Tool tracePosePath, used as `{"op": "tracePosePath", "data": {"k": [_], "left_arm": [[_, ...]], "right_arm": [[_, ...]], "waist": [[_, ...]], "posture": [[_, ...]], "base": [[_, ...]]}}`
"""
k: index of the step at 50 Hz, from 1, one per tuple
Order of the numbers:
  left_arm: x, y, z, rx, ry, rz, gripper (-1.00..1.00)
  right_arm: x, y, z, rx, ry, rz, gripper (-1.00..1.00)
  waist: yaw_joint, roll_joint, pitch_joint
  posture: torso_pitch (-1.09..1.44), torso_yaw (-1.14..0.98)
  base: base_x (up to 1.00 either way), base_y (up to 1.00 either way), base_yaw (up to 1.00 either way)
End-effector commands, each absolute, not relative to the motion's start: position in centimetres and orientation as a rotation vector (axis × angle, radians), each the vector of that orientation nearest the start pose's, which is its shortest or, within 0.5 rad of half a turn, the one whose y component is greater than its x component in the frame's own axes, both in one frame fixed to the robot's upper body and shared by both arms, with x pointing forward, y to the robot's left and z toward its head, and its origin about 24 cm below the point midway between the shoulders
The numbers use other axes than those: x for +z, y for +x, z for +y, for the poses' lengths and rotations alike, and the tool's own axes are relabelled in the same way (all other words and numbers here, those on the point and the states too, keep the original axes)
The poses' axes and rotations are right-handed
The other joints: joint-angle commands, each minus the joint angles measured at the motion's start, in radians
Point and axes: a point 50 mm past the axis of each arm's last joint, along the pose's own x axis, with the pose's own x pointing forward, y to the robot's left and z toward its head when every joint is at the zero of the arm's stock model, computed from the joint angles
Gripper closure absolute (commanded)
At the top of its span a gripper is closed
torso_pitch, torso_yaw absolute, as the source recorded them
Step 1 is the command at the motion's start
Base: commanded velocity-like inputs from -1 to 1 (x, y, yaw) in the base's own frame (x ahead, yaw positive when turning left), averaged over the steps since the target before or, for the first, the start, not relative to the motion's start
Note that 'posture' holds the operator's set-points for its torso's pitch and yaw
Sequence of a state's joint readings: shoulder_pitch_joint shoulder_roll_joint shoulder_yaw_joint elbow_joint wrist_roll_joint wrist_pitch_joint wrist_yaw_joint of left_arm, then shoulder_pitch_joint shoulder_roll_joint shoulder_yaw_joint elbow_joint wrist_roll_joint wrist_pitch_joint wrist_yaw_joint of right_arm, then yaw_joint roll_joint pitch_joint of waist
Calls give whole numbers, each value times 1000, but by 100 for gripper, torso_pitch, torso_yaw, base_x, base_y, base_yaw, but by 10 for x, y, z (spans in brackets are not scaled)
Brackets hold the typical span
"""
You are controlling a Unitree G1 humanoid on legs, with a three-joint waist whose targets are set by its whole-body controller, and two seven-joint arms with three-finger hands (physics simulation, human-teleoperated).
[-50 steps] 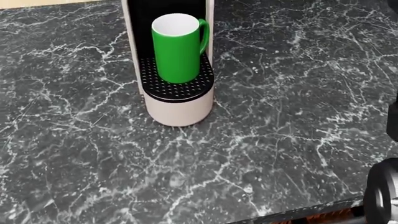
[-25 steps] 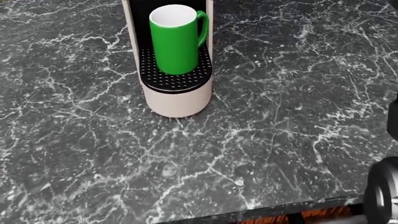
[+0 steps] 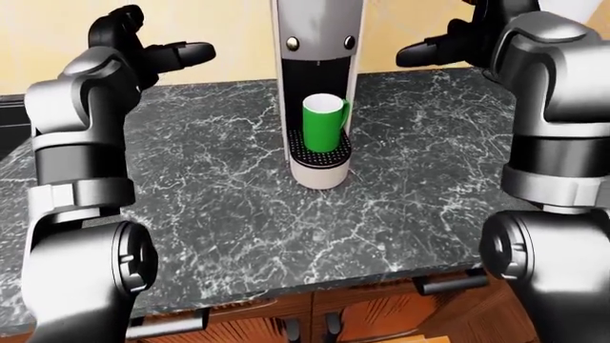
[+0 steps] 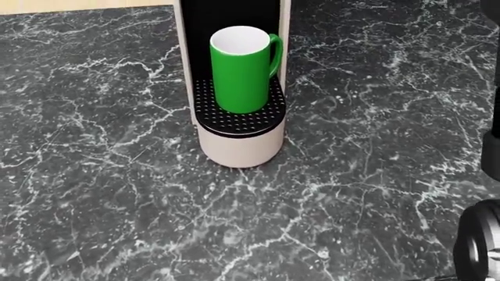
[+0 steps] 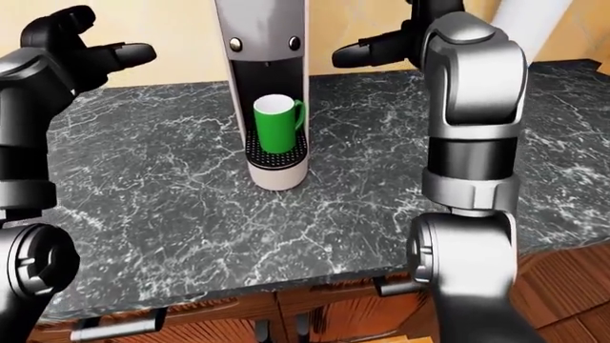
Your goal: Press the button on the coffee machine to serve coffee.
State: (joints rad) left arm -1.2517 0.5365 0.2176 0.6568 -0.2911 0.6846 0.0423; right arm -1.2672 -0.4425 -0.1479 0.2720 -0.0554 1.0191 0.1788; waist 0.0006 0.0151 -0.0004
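Observation:
A tall white coffee machine stands on the dark marble counter. A green mug with a white inside stands upright on its black perforated drip tray. Two small round buttons show on the machine's face above the mug bay. My left hand is raised to the left of the machine, fingers open, apart from it. My right hand is raised to the right of the machine, fingers open, a short way from its side.
A yellow wall rises behind the counter. Wooden cabinet fronts with dark handles run below the counter edge. A white cylinder leans at the top right of the right-eye view. A dark appliance edge shows at far left.
The head view has shifted: the machine and mug now sit lower and further right in the picture. The mug stays on the drip tray.

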Motion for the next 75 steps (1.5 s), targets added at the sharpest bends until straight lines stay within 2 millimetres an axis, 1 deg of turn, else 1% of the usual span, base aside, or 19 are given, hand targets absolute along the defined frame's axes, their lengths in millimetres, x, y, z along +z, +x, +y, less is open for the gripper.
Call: {"op": "tracePosePath", "data": {"k": [1,4,11,14,20,23,33,36,40,44,53,56,58,61,63,66,68,72,75], "left_arm": [[328,387,242,162,-85,-115,-100],[328,388,242,162,-86,-112,-100],[329,388,239,152,-86,-111,-100],[328,389,238,149,-86,-107,-100],[326,389,239,148,-85,-106,-100],[325,389,241,149,-88,-110,-100],[324,389,239,144,-86,-109,-100],[325,389,237,140,-86,-109,-100],[323,390,236,138,-86,-104,-100],[324,389,237,139,-85,-106,-100],[320,392,238,135,-94,-102,-100],[326,390,235,134,-89,-107,-100],[327,390,235,137,-90,-111,-100],[321,393,237,140,-87,-109,-100],[324,392,236,139,-89,-111,-100],[321,393,239,146,-90,-111,-100],[322,392,239,148,-88,-112,-100],[321,393,239,148,-90,-111,-100],[321,392,239,150,-93,-111,-100]], "right_arm": [[357,359,-196,-77,-221,-106,-100],[358,359,-197,-78,-219,-108,-100],[359,357,-197,-78,-217,-110,-100],[360,357,-197,-79,-217,-110,-100],[356,359,-196,-76,-216,-107,-100],[357,360,-195,-74,-217,-109,-100],[358,362,-195,-70,-216,-112,-100],[358,362,-195,-72,-217,-111,-100],[358,363,-193,-68,-218,-110,-100],[356,367,-191,-63,-218,-106,-100],[359,366,-191,-62,-215,-108,-100],[358,366,-191,-61,-213,-108,-100],[359,366,-190,-60,-213,-109,-100],[354,366,-187,-52,-210,-106,-100],[353,364,-185,-47,-207,-107,-100],[355,354,-176,-18,-193,-120,-100],[353,349,-174,-14,-244,-122,-100],[357,335,-169,12,-200,-128,-100],[362,329,-167,22,-190,-133,-100]], "waist": [[-1,2,-34],[-2,2,-39],[-3,2,-71],[-4,2,-80],[-5,4,-108],[-6,5,-126],[-5,6,-162],[-4,6,-177],[-3,5,-189],[-3,7,-207],[3,6,-244],[4,5,-258],[5,4,-263],[6,3,-270],[8,3,-273],[9,3,-276],[10,3,-276],[12,3,-275],[12,2,-275]], "posture": [[-8,0],[-10,0],[-16,0],[-17,0],[-21,0],[-24,0],[-27,0],[-30,0],[-30,0],[-33,0],[-38,0],[-41,0],[-41,0],[-41,0],[-41,0],[-41,0],[-41,0],[-41,0],[-41,0]], "base": [[0,0,0],[0,0,0],[0,0,0],[0,0,0],[0,0,0],[0,0,0],[0,0,0],[0,0,0],[0,0,0],[0,0,0],[0,0,0],[0,0,0],[0,0,0],[0,0,0],[0,0,0],[0,0,0],[0,0,0],[0,0,0],[0,0,0]]}}
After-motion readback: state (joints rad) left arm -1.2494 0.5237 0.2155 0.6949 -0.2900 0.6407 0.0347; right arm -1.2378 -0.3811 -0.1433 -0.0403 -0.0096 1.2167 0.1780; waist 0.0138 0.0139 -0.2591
